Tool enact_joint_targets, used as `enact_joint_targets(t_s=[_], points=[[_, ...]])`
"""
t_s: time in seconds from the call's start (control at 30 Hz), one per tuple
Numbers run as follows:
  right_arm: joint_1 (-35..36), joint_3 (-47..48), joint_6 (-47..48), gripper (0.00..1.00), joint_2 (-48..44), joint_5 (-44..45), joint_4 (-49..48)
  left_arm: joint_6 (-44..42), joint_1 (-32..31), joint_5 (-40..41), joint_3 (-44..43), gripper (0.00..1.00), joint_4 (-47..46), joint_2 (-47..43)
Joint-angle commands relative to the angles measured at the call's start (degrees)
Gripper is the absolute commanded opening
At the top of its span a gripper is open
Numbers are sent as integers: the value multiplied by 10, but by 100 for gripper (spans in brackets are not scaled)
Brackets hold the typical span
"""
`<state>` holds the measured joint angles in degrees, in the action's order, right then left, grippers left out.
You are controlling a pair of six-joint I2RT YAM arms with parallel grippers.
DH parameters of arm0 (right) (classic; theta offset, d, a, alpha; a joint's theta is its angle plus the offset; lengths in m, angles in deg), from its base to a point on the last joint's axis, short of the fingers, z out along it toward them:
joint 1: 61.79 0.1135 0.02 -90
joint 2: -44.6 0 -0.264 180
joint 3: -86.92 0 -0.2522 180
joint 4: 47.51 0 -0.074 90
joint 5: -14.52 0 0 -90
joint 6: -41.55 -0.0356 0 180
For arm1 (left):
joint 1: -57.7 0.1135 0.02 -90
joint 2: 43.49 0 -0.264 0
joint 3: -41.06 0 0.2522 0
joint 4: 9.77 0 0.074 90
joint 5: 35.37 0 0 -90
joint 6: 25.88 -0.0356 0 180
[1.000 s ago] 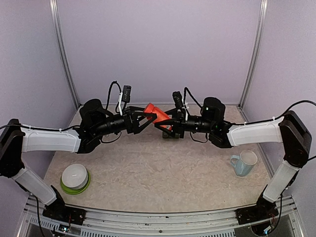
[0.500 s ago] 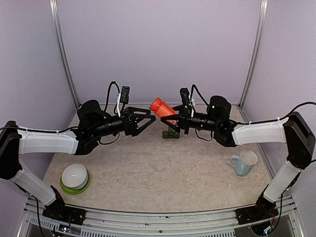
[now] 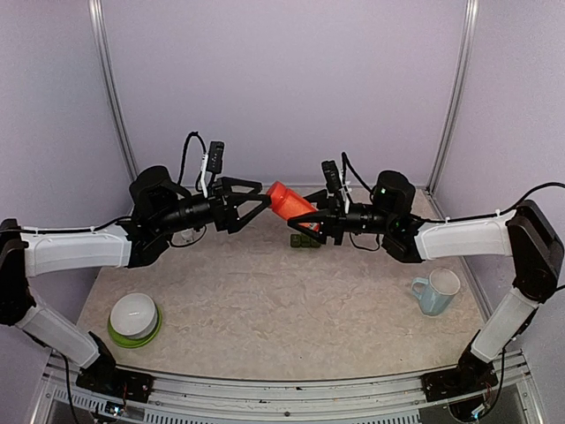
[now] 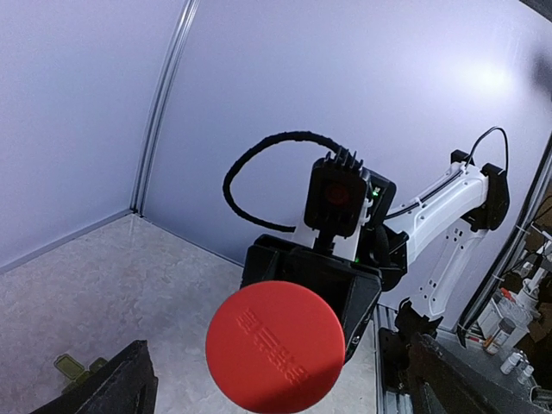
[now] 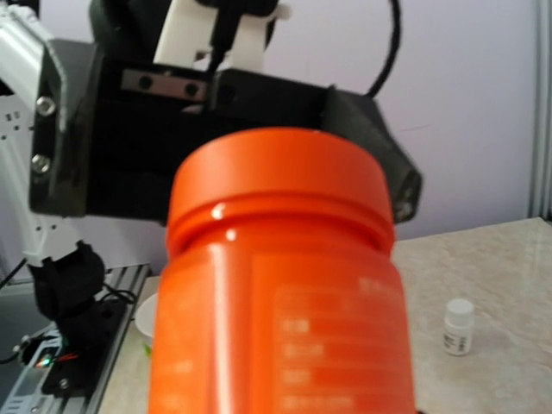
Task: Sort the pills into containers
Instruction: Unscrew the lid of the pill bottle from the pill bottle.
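My right gripper (image 3: 311, 215) is shut on an orange-red bottle (image 3: 289, 200), held tilted above the table with its cap on and pointing left. The bottle (image 5: 276, 285) fills the right wrist view and hides that gripper's fingers. My left gripper (image 3: 262, 196) is open, facing the cap with a small gap. In the left wrist view the round red cap (image 4: 276, 345) sits between the spread fingers (image 4: 116, 388). The containers (image 3: 305, 240), a dark green strip, lie on the table under the bottle and show again as the containers (image 4: 73, 371). No pills are in view.
A pale blue mug (image 3: 435, 291) stands at the right. A white bowl on a green plate (image 3: 134, 318) sits at the front left. A small white bottle (image 5: 457, 326) stands on the table. Purple walls enclose the back and both sides.
A second ago both grippers met at the bottle. The left gripper has since drawn back to the left and lifted, jaws wide. The right gripper keeps the bottle, shifted slightly right.
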<state>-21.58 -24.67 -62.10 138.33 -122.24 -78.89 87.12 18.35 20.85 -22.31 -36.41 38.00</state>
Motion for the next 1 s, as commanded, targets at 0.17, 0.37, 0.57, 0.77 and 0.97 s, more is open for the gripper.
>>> enact_joint_targets(t_s=[0.17, 0.37, 0.57, 0.77, 0.97], points=[[29, 32, -16, 11, 29, -31, -37, 10, -5, -53, -41, 99, -56, 41], [35, 43, -19, 11, 41, -16, -26, 13, -16, -54, -39, 99, -69, 49], [35, 49, -18, 11, 46, 14, -8, 12, -25, -49, -34, 98, -71, 49], [31, 46, -3, 10, 36, 55, 19, 8, -29, -42, -25, 95, -70, 45], [21, 38, -4, 10, 26, 60, 16, 6, -28, -35, -14, 93, -67, 38]])
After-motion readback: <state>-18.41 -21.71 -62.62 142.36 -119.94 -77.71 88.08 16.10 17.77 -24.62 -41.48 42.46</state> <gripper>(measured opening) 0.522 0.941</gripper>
